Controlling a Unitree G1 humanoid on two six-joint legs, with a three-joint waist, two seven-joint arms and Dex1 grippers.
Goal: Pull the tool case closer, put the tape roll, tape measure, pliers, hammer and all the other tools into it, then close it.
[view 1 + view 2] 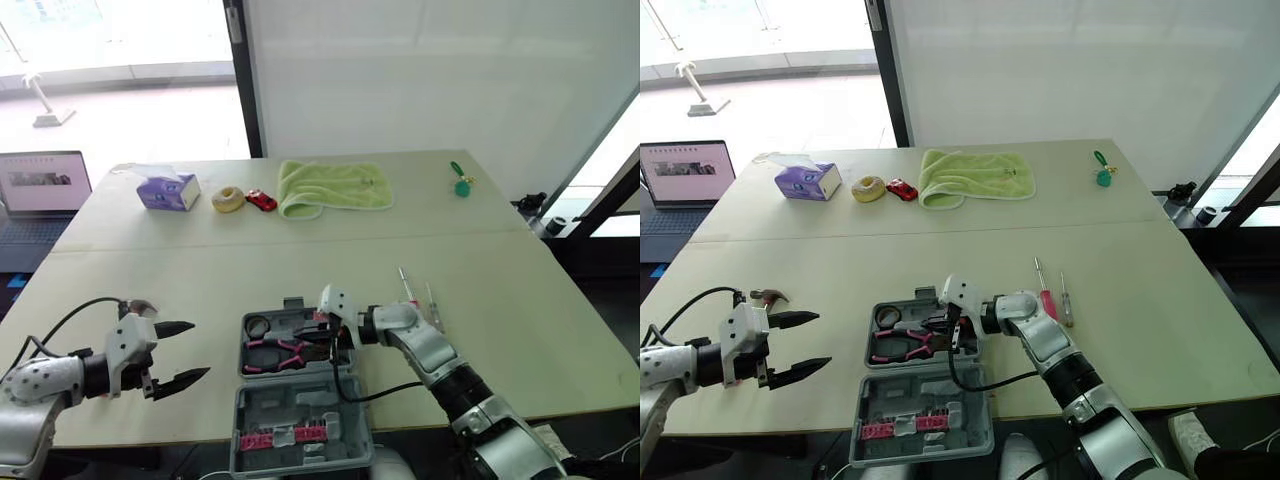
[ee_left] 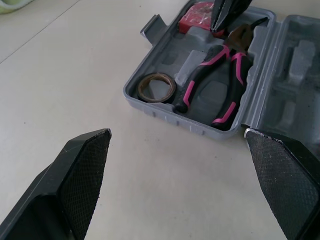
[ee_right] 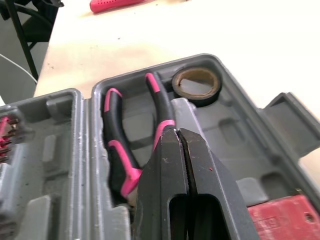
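Tool case (image 1: 290, 405) is seen lying open at the near edge of the table (image 1: 520, 300), with its lid laid flat and reaching past that edge. Pink bits (image 1: 285, 436) are clipped in the lid. In the case's tray, black-and-pink pliers (image 2: 215, 80) are seated in the middle slot. A dark tape roll (image 2: 156, 86) sits in the tray corner on the case's left. A red tape measure (image 3: 285, 215) is lodged at the tray's far end.

Right gripper (image 1: 322, 340) is held over the tray with its fingers (image 3: 165, 165) pressed together and nothing seen between them. Its tips are at the pliers' head, and contact cannot be told.

Left gripper (image 1: 200, 349) is spread wide and empty, left of the case and well apart from it, with bare tabletop between. A hammer (image 1: 770, 296) head is partly seen just behind that gripper, farther left of the case.

Two screwdrivers (image 1: 1043, 290) are laid side by side just right of the case, on the table. Open surface is left right of them up to the table edge.

Far beyond the case, a tissue box (image 1: 168, 190), a red toy car (image 1: 261, 200) and a green towel (image 1: 333, 186) are lined near the far edge.
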